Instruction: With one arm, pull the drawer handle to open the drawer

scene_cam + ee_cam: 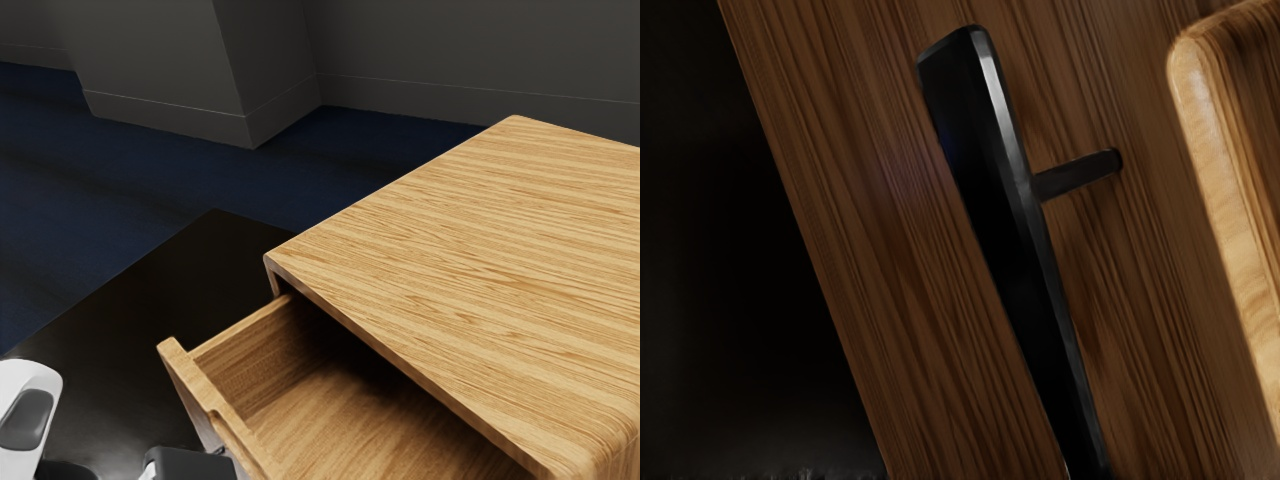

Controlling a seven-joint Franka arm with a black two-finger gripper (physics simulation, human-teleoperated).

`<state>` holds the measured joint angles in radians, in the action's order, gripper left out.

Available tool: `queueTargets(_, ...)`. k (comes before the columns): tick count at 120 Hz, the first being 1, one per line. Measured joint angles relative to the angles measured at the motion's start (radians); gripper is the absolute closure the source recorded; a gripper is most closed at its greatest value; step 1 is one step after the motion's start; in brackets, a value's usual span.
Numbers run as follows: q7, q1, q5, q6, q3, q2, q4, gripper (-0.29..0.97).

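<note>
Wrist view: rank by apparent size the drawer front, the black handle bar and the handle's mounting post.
1. drawer front
2. handle bar, nearer the camera, yet clearly smaller
3. mounting post, smallest by far

We see the drawer (250, 352) standing partly open, slid out from under the top of the cabinet (480, 260) toward the near left of the exterior view. It is light wood with a streaked grain, and its inner walls and floor are streaked too. On its front panel (880, 250) the handle (1010, 260) is a slim black bar with a rounded end. A short black post (1075, 172) holds it off the wood, and the bar runs along the panel.
</note>
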<state>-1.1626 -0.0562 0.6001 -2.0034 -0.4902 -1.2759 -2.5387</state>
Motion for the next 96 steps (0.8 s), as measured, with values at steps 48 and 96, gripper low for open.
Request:
queueTargets(48,0.0,0.002,-0.002,0.104,0.029,-0.094,0.0,0.01)
queueTargets(96,-0.003,0.014,-0.004,0.169,0.033,-0.141,-0.01,0.01)
